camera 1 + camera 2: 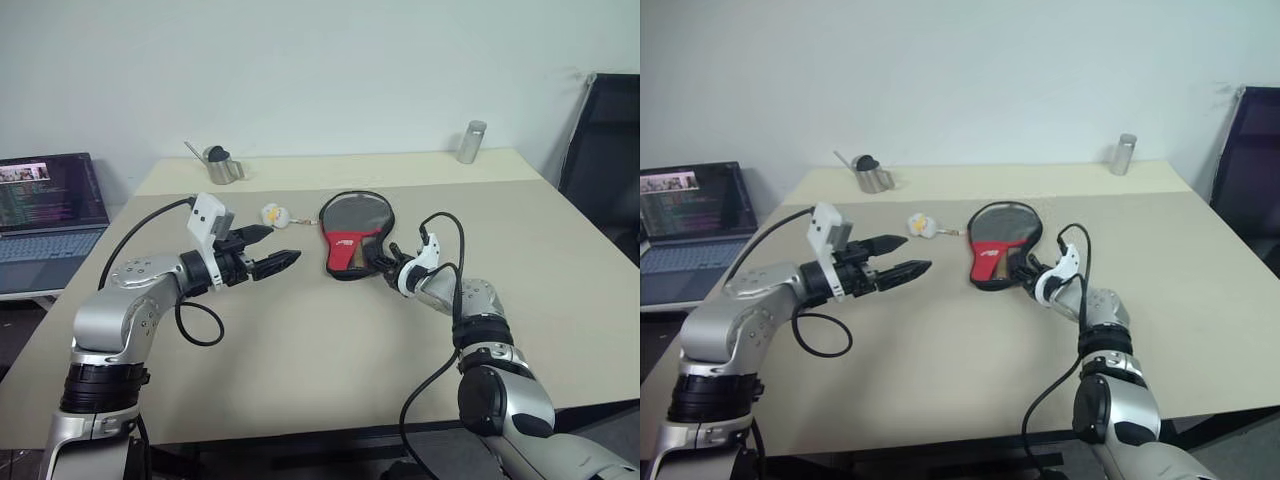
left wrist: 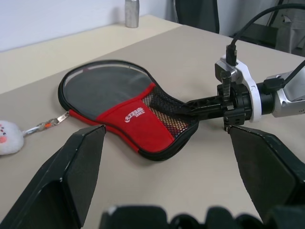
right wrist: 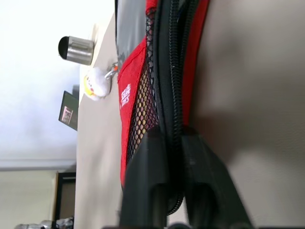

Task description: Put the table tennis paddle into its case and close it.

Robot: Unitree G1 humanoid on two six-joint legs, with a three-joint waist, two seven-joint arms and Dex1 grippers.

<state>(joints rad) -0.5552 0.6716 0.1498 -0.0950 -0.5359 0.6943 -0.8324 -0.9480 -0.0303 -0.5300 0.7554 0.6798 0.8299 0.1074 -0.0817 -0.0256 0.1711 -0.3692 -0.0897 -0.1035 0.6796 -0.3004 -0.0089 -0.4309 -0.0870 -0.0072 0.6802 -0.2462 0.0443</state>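
Right gripper pinches the case at its narrow zip end; left gripper hangs wide apart.

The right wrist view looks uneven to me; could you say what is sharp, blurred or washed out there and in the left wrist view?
Right wrist view: case mesh sharp, fingers blurred, wall washed out. Left wrist view: case sharp, fingers soft.

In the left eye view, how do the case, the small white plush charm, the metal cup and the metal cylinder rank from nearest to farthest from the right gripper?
1. The case: the right gripper has its fingers shut on the near edge.
2. The white plush charm: left of the case.
3. The metal cylinder: at the table's far edge, right side.
4. The metal cup: far edge, left side.
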